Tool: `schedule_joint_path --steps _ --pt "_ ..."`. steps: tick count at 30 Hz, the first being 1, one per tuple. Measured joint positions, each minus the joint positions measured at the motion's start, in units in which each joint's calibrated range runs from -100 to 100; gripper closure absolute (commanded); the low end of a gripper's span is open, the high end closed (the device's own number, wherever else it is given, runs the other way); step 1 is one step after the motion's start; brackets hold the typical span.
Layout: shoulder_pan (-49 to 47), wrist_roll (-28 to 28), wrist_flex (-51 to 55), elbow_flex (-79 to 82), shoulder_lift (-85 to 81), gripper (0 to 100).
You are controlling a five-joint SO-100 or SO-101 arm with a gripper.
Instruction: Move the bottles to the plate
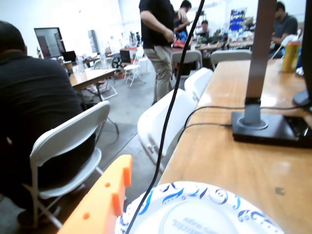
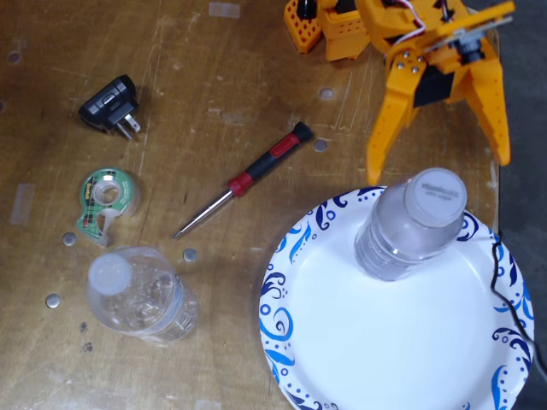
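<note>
Fixed view: one bottle (image 2: 410, 224) stands upright on the plate (image 2: 342, 342), in its upper part near the rim, whitish cap up; label not readable from above. The gripper (image 2: 438, 162) hangs high up beyond the plate's top edge, its two orange fingers (image 2: 383, 128) spread wide, tips high above the table; they touch nothing, and nothing is held between them. The second, crinkled bottle (image 2: 141, 295) stands on the wooden table (image 2: 214, 51), well left of the plate and far from the gripper. Wrist view: one orange finger (image 1: 105, 200) beside the plate rim (image 1: 195, 195).
</note>
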Motion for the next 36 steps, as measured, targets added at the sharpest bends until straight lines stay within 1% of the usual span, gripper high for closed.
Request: schedule_joint_path --steps 2,7,10,16,20,24,28,36 --pt "2.8 2.2 0.0 0.0 -2.9 58" --pt "14.4 4.1 0.2 0.2 -8.7 58" --pt "24.0 4.1 2.5 0.2 -9.3 58" --pt "35.9 3.9 5.5 0.8 -9.6 58" --pt "36.9 3.9 5.9 1.1 -9.4 59" --pt "37.9 3.7 5.9 -0.6 -4.6 59" --pt "37.0 3.9 6.0 -8.3 2.9 59" --pt "38.3 3.9 5.9 -24.1 21.6 58"
